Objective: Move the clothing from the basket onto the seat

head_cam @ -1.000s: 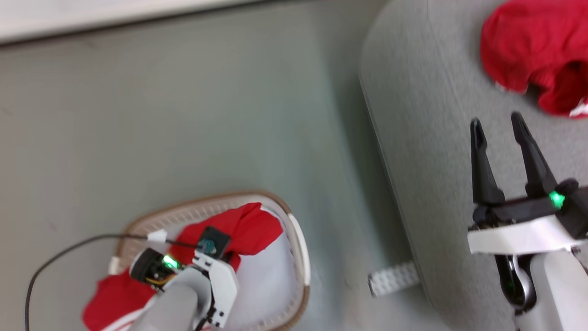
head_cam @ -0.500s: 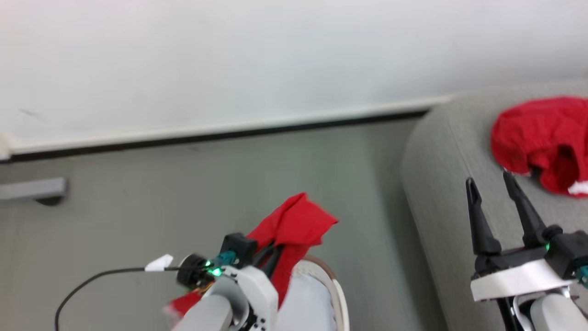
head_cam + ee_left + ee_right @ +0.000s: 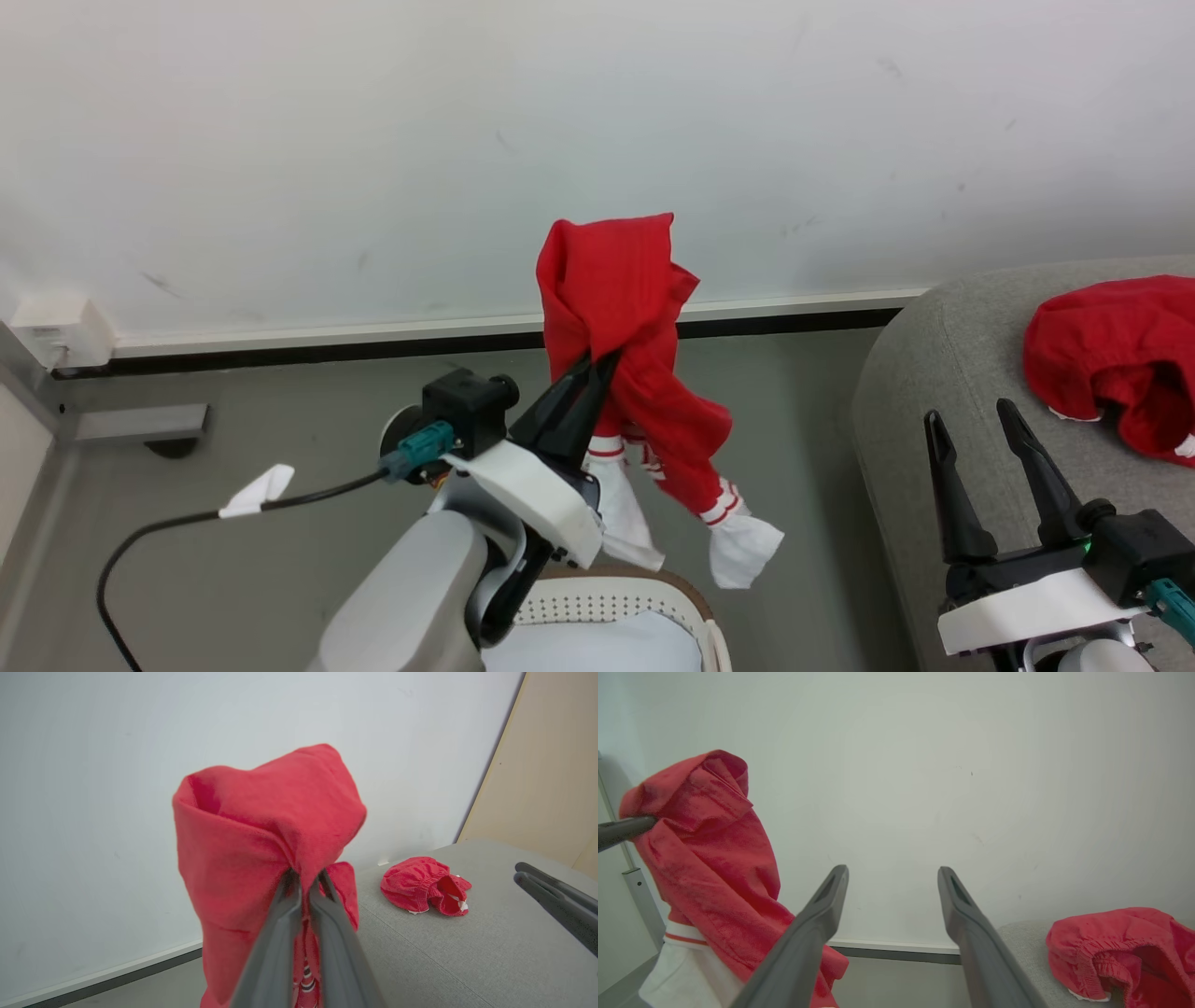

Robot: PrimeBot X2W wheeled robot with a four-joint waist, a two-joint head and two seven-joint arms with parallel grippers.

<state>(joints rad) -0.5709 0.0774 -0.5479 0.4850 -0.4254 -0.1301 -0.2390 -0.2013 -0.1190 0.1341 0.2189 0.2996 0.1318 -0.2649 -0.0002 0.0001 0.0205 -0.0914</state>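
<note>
A: What does the left gripper (image 3: 597, 359) look like, centre frame?
B: 2 long dark fingers (image 3: 565, 411), white wrist plate (image 3: 532, 499), pale grey forearm (image 3: 411, 597), teal plug (image 3: 425, 443), black cable (image 3: 327, 490) with a white tag (image 3: 252, 490).
A: And the right gripper (image 3: 966, 415), lower right?
B: Same dark fingers, white plate, teal plug.

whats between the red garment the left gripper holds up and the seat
Nothing stands there: in the head view, a stretch of bare grey floor separates the hanging garment, pinched by the left gripper, from the seat.
</note>
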